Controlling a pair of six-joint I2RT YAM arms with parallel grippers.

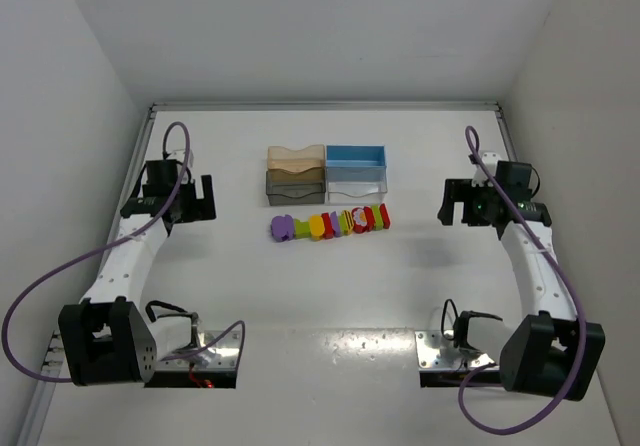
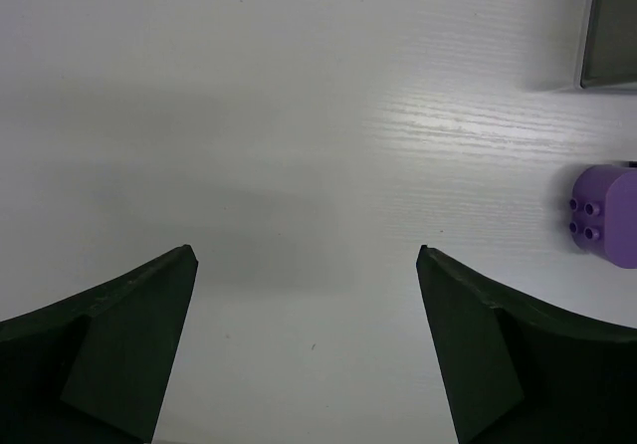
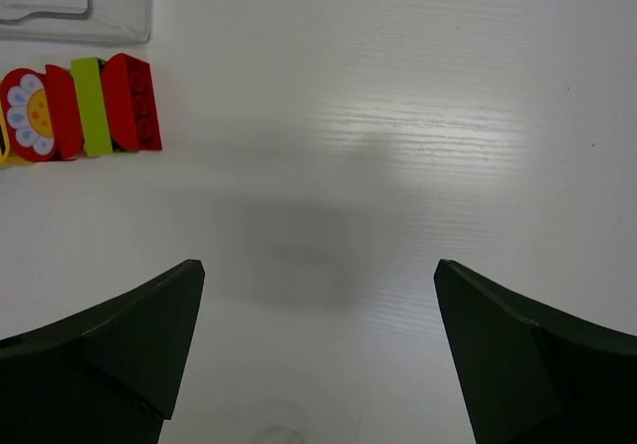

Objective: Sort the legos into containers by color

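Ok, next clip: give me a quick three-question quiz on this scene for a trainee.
1. True or false: both pairs of jaws are open and empty.
2. Which lego in the row lies nearest the left arm? A red, B purple, C yellow.
3. Fill in: right of the tan bin stands the ___ bin.
Key: 1 true; 2 B; 3 blue.

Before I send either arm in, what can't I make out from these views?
Top view: the lego row is too small and tightly packed to count pieces.
Left wrist: the purple lego and dark grey bin are cut by the right edge.
Right wrist: the clear bin is cut by the top edge; legos beyond the flower piece fall outside the left edge.
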